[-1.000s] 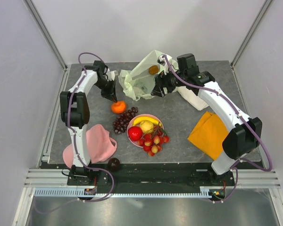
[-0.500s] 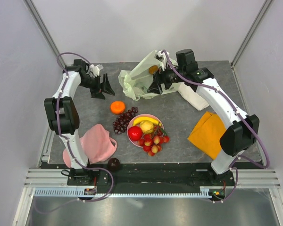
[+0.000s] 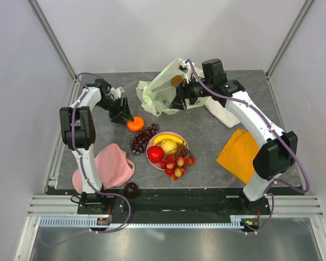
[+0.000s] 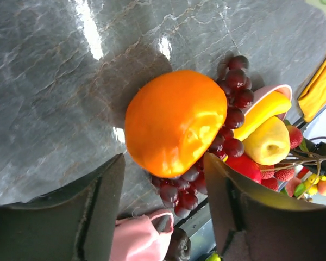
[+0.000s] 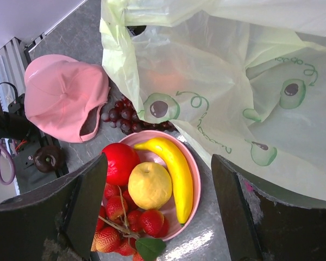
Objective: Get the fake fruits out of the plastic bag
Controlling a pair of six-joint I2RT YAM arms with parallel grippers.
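**Bag slumped behind the plate, most fruit already out**

Bag [image 3: 156, 97] lies crumpled on the table behind the plate [image 3: 181, 138] and apart from it. Its long axis slants from left-near to right-far, with the raised end at the right. At that raised end the top view shows a second orange [image 3: 176, 80] through the film. The right wrist view gives only a faint orange blush there, but it shows the print on the bag [image 5: 223, 92]: avocado halves with green looping script, too curly to read.

Cap [image 3: 111, 166], pink, sits left-near of the plate. Orange cloth [image 3: 240, 155] lies to the plate's right, and white cloth [image 3: 224, 115] lies right-behind it under the right arm.

Right claw [image 3: 176, 103] hangs at the bag's near face, released, fingers wide with nothing between them. Left claw [image 3: 125, 115], left-behind the plate, is also released. Its wrist view shows the orange [image 4: 174, 122] resting on the table between the spread tips, not clamped.

Grapes [image 3: 143, 137] lie just left of the plate, the bunch running far-right to near-left. On the plate, the banana [image 3: 168, 139] follows the far rim with its long axis left to right. The apple [image 3: 155, 153] sits at the left, and the berries [image 3: 176, 163] spill over the near-right rim. Plum [image 3: 131, 189] sits left-near of the plate, past the cap.
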